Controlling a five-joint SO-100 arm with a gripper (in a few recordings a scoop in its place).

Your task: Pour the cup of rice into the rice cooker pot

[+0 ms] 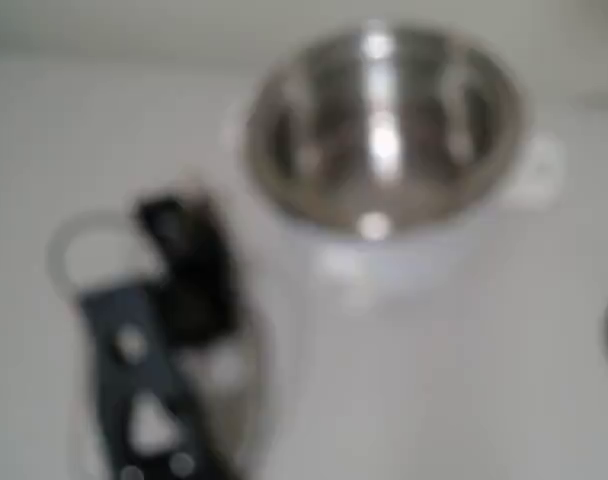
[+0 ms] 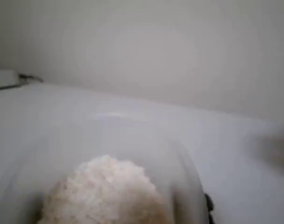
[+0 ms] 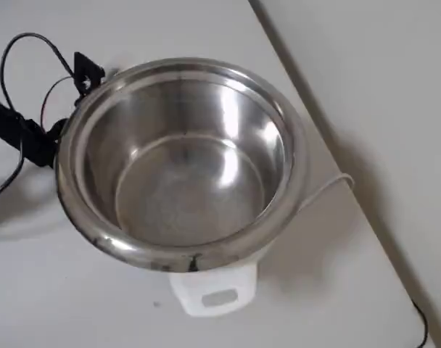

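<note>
Jaws around rice-heaped clear cup [image 2: 179, 186]

Bare white tabletop [image 3: 61, 304], plain wall [image 2: 179, 46].

Fixed view is really soft, the whole thing's out of focus, with blown-out glare streaks on the rice cooker pot [image 1: 384, 130]. Wrist view is dim, greyish and blurry too, only the rice [image 2: 104, 196] has any texture. Overhead view is sharp and evenly bright, soft shadows on the table [image 3: 336, 290], mild reflections inside the pot.
</note>
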